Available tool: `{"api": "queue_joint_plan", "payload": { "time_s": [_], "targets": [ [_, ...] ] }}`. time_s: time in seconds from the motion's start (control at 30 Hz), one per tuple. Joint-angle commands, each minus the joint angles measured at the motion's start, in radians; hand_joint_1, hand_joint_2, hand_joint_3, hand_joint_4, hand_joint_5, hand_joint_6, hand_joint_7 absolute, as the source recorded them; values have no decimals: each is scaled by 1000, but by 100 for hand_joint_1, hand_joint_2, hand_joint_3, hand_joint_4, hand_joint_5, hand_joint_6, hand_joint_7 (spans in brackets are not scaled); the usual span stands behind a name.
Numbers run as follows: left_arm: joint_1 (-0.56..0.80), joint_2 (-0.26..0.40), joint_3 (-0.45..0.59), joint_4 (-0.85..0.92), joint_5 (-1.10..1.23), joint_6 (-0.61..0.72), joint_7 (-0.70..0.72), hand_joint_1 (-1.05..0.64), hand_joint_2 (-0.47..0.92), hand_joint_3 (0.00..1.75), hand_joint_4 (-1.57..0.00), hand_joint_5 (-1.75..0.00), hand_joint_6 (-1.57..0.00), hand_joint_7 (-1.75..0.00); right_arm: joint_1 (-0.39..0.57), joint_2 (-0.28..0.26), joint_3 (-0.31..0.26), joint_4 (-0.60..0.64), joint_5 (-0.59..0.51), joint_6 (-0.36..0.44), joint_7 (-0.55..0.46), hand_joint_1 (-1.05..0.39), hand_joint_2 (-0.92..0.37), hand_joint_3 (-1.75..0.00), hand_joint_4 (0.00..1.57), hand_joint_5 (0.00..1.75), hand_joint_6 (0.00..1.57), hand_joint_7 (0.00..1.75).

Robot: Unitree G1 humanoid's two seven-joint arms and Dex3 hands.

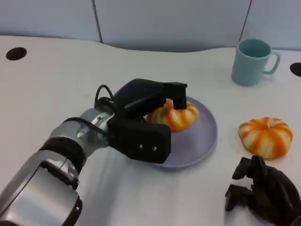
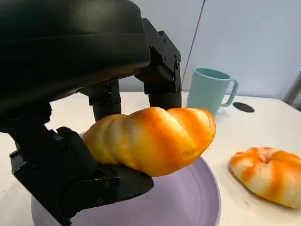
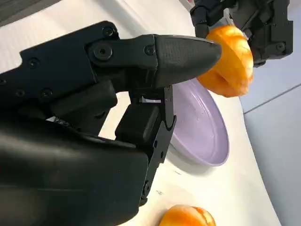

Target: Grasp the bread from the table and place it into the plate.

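My left hand (image 1: 143,117) grips an orange-and-white striped bread (image 1: 175,116) over the lavender plate (image 1: 202,141). In the left wrist view the bread (image 2: 155,139) sits between the fingers (image 2: 162,80) and thumb, held above the plate (image 2: 188,202). A second striped bread (image 1: 266,136) lies on the table right of the plate, also seen as a bun (image 2: 268,174) beside the plate. My right hand (image 1: 263,193) rests low at the front right, holding nothing, fingers loosely apart. The right wrist view shows the held bread (image 3: 228,61) above the plate (image 3: 202,127).
A pale teal mug (image 1: 253,61) stands at the back right, beyond the plate. Dark round holes (image 1: 16,53) mark the white tabletop at the far left and far right. A grey wall panel runs behind the table.
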State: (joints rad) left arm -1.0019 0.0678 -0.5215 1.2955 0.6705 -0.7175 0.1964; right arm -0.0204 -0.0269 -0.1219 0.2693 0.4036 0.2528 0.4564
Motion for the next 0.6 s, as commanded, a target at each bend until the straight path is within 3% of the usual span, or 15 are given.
{"api": "queue_joint_plan", "payload": {
  "time_s": [0.03, 0.17, 0.23, 0.33, 0.37, 0.43, 0.53, 0.6],
  "targets": [
    [-43, -5, -16, -2, 17, 20, -17, -24, 45, 138, -99, -175, -82, -175, 24, -7, 4, 17, -9, 9, -1, -45, -92, -44, 126, 113, 111, 106],
    [-51, -6, -44, -3, 47, 39, 12, -23, 45, 137, -97, -175, -80, -175, 27, -2, 7, 11, -12, 9, -9, -45, -92, -44, 126, 113, 112, 107],
    [-55, -5, -56, -3, 60, 51, 22, -23, 47, 131, -91, -173, -76, -166, 29, -2, 8, 10, -11, 6, -6, -45, -92, -45, 126, 113, 112, 107],
    [-58, -5, -60, -4, 66, 62, 15, -23, 56, 97, -80, -159, -85, -112, 28, -3, 8, 13, -7, 4, 0, -45, -92, -45, 126, 113, 111, 107],
    [-56, -4, -60, -5, 64, 59, 18, -23, 57, 94, -79, -157, -86, -106, 29, -3, 9, 11, -7, 5, -1, -45, -92, -45, 126, 113, 111, 107],
    [-53, -5, -53, -3, 51, 55, 3, -25, 75, 61, -72, -138, -83, -71, 30, -4, 9, 4, -5, 15, -4, -46, -92, -45, 125, 113, 112, 107],
    [-52, -6, -51, -2, 46, 54, -5, -25, 84, 45, -70, -132, -83, -55, 31, -4, 9, 1, -4, 20, -5, -46, -92, -45, 125, 112, 112, 106],
    [-58, -6, -47, 4, 34, 67, -68, -30, 85, 33, -51, -113, -62, -37, 31, -4, 9, 6, -5, 9, 1, -46, -92, -45, 125, 112, 112, 106]
  ]
}}
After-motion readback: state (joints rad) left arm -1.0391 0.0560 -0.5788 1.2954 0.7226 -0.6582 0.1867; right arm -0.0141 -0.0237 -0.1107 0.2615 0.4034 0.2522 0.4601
